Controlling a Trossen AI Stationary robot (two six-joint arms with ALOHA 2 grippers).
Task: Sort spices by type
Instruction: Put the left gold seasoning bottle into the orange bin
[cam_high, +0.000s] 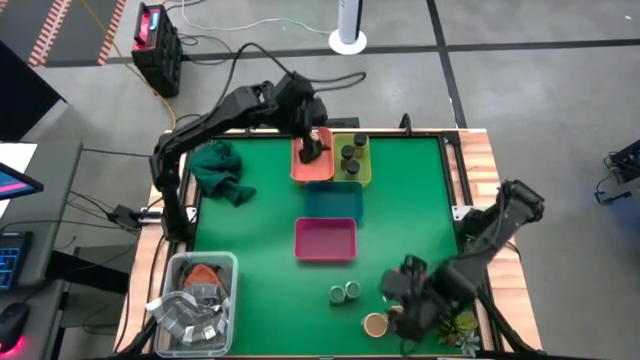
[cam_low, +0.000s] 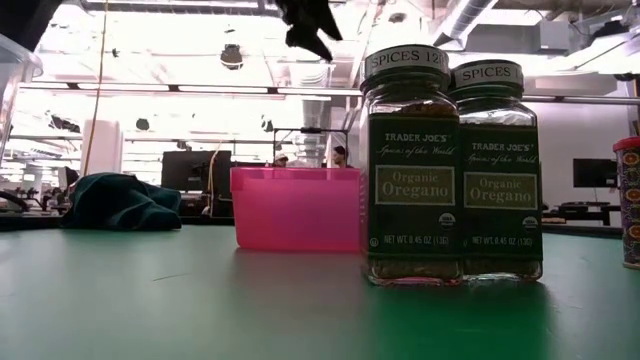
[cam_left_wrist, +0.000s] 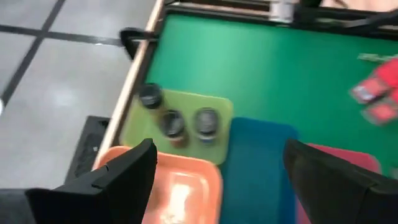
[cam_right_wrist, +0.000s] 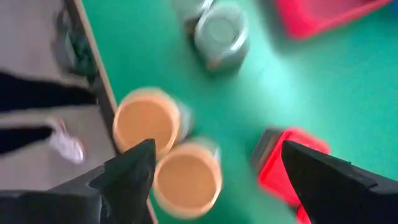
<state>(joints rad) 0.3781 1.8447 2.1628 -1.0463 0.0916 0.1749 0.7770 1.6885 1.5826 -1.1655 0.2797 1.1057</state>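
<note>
Three dark grey round jars (cam_high: 351, 155) stand in the yellow-green rectangular tray (cam_high: 352, 176). Pink rectangular tray (cam_high: 325, 239) mid-bench, empty. Left gripper (cam_left_wrist: 217, 180) above orange tray (cam_high: 309, 167), fingers wide, empty. Right gripper (cam_right_wrist: 214, 180) above tan-topped round jars (cam_right_wrist: 163, 147), fingers wide, empty.

A robotics lab: bright ceiling lights (cam_low: 232, 55), exposed ducts (cam_low: 470, 20), monitors (cam_low: 185, 170) on desks, and taped concrete floor (cam_high: 520, 90).

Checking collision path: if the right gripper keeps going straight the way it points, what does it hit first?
Probably a tan-topped jar: the open right gripper points between it and a pink block. Depth is unclear.
</note>
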